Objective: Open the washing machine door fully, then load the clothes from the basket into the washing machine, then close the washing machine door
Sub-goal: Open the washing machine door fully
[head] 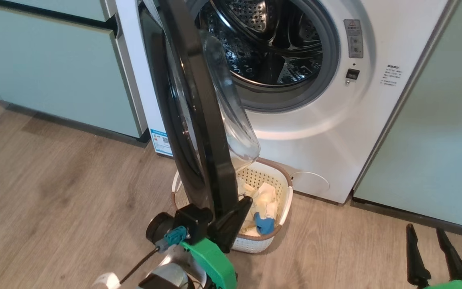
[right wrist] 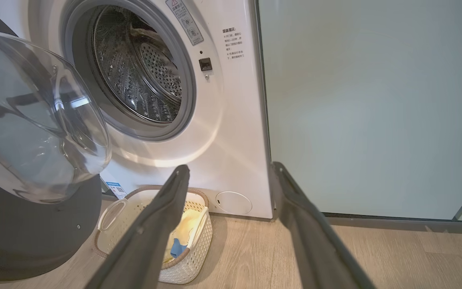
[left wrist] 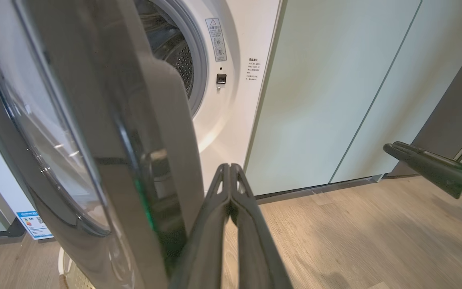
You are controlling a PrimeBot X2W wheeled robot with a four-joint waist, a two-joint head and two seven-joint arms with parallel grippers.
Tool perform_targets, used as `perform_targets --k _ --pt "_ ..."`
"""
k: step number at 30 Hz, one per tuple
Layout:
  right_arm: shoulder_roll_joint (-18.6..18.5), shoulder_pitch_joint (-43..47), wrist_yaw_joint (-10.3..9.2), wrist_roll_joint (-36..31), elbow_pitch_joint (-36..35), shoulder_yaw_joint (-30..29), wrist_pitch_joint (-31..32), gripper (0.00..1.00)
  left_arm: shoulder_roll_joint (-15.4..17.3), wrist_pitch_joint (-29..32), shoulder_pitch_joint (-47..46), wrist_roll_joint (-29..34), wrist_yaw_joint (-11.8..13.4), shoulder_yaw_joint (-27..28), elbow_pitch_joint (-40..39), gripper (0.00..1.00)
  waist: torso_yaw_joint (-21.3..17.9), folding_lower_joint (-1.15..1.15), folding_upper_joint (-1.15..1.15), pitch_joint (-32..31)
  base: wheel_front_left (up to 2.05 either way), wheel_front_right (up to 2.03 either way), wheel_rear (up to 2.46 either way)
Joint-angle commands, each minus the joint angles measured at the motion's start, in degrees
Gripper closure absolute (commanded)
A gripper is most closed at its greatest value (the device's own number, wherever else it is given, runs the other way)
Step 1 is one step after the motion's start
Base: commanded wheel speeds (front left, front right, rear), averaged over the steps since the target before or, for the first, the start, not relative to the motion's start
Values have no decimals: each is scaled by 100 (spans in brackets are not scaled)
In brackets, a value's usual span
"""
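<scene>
Shut and empty, the left claw [left wrist: 229,168] sits just beside the round black-rimmed glass door [head: 197,93], likely stiff, heavy: push its rim.

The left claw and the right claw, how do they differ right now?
The left claw is shut, fingers pressed together; the right claw is open, fingers spread wide. The left claw sits close beside the black rim of the washing machine door; the right claw is well away from it. Both have long dark fingers.
</scene>
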Motion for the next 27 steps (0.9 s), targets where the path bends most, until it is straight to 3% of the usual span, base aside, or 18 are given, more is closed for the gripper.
perform_targets --k 1,12,27 --pt "-68 -253 -15 -10 -160 92 -56 0 180 -11 -272 -65 79 319 -118 100 27 0 0 12 0 0 0" --pt "-59 -258 -15 0 -136 101 -56 0 259 32 -284 -84 82 283 -229 100 236 0 0 18 0 0 0" --pt "2 -243 -15 -4 -143 81 -56 0 649 248 -48 -218 197 455 -679 100 692 0 0 -20 0 0 0"
